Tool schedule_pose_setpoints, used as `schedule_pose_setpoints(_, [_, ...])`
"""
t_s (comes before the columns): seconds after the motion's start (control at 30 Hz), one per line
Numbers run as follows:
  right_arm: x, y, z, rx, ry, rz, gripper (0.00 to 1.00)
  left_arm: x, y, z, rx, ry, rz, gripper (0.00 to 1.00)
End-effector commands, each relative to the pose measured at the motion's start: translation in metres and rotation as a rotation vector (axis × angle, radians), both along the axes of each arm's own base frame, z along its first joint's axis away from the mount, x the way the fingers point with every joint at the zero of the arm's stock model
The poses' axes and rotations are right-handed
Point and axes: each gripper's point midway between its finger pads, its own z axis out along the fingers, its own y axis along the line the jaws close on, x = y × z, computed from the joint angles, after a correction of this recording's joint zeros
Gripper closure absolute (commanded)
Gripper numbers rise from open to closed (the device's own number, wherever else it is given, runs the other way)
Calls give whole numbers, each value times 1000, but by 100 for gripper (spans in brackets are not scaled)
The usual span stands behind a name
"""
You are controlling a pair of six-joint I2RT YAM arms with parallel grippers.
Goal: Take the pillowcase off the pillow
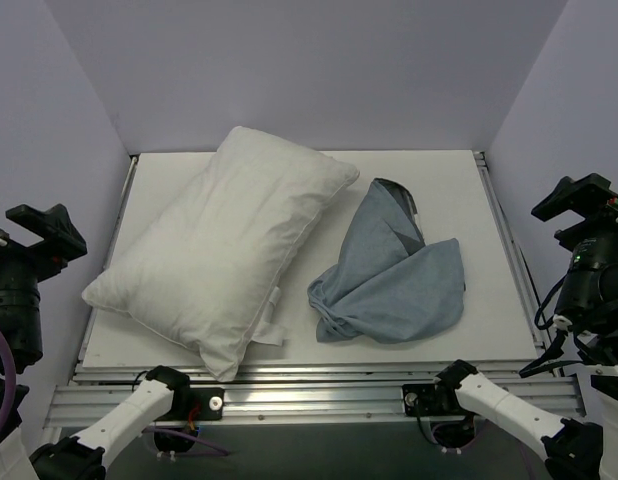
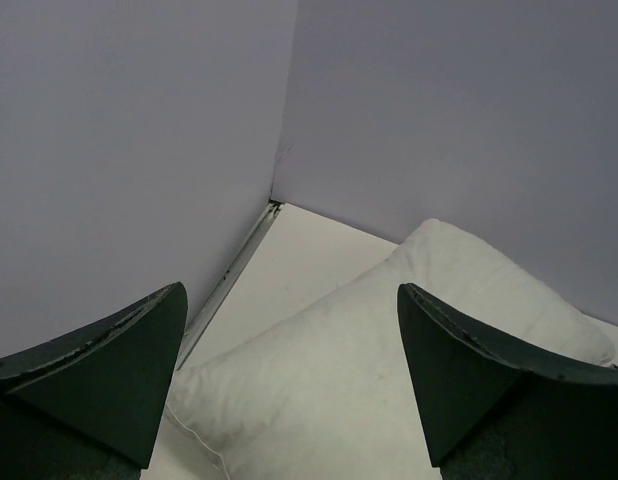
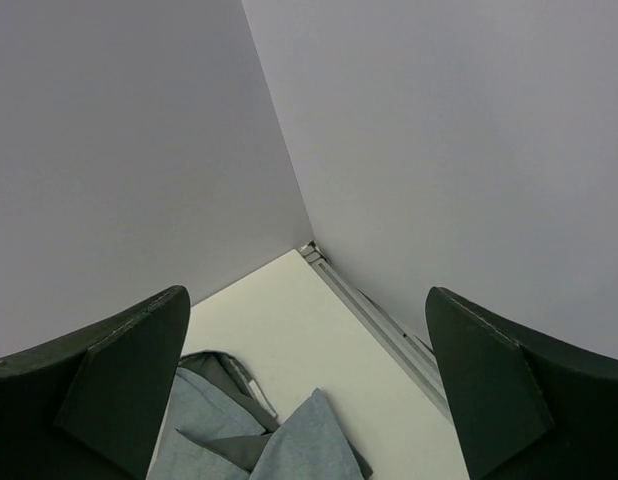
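Looking down from the near edge, I am seeing both arms parked at the sides of the table (image 1: 459, 180), well apart from the cloth. I am holding the left gripper (image 2: 289, 295) spread wide with nothing between its fingers, and the right gripper (image 3: 307, 295) is likewise released and empty. The pillow (image 1: 219, 245) is lying bare and diagonal on the left half, its tag (image 1: 272, 330) near the front rail (image 1: 319, 395). Just beside it on the right, the pillowcase (image 1: 389, 275) is sitting crumpled, blue-grey face up, with a dark fold at its far end. It is the only pouch here and is holding nothing, so I am judging the removal done. I am worrying about the pillow's near corner reaching the front edge: an arm sweeping low could nudge it off or snag the loose cloth.
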Motion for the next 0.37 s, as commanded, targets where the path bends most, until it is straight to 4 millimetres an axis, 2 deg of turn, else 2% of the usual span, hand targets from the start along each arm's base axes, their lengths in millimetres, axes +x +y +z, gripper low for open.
schedule_pose_setpoints(0.0, [4, 5, 0, -4, 2, 18, 0, 4, 1, 5, 5, -19, 11, 6])
schedule_pose_setpoints(0.2, [5, 7, 0, -11, 10, 32, 0, 7, -3, 2, -2, -14, -5, 6])
schedule_pose_setpoints(0.33, [14, 13, -5, -44, 70, 24, 0, 10, -5, 0, 2, -7, -10, 6])
